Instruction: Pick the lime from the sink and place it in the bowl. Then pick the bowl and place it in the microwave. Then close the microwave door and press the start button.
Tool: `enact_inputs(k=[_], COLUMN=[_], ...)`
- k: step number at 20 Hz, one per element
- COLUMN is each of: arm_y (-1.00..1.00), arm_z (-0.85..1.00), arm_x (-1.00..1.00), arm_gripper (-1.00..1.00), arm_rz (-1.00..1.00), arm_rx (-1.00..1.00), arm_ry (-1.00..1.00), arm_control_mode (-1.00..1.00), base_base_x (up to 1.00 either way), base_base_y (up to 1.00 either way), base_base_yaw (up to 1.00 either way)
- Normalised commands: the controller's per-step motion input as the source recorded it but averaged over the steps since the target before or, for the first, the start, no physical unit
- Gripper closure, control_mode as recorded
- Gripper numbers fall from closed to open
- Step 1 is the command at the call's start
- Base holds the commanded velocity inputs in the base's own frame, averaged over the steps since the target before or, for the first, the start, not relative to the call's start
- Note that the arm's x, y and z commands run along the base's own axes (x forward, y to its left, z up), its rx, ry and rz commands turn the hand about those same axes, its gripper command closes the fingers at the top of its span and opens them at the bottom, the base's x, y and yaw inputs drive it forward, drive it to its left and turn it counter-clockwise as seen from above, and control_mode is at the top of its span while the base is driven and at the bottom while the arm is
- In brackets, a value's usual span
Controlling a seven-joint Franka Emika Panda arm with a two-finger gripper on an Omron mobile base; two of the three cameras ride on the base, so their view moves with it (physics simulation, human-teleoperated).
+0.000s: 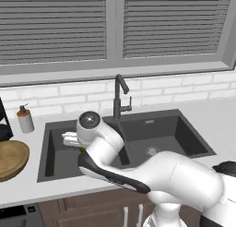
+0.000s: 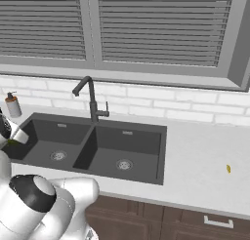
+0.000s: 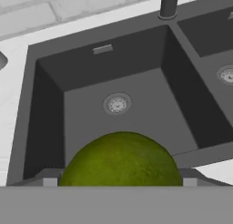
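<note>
1. A wooden bowl (image 1: 10,159) sat on the counter at far left, with a soap dispenser (image 1: 25,119) behind it near the tiled wall.
2. The sink (image 1: 179,134) lay beneath a dark faucet (image 1: 119,96); the left basin's drain (image 3: 117,103) was unobstructed.
3. The gripper (image 3: 119,182) hung over the left basin, jaws spread wide with the lime (image 3: 121,160) seated between the fingertips (image 3: 49,180), clear of the basin floor.
4. The robot's own arm blocked much of the left basin in the left base view.
5. A small yellow speck (image 2: 228,169) lay on the right counter.
</note>
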Motion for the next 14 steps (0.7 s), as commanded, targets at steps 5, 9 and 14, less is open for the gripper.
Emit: enact_inputs(k=[5,9,14], arm_y=[0.11,0.33,0.31], arm_z=[0.63,0.31,0.44], arm_x=[-0.21,-0.41,-0.39], arm_gripper=[1.00,1.00,1.00], arm_rz=[0.00,0.01,0.04], arm_rx=[0.03,0.00,0.01], arm_ry=[0.00,0.01,0.01], arm_control_mode=[-1.00,-1.00,-1.00], base_base_x=[0.00,0.00,0.00], base_base_y=[0.00,0.00,0.00], base_base_yaw=[0.00,0.00,0.00])
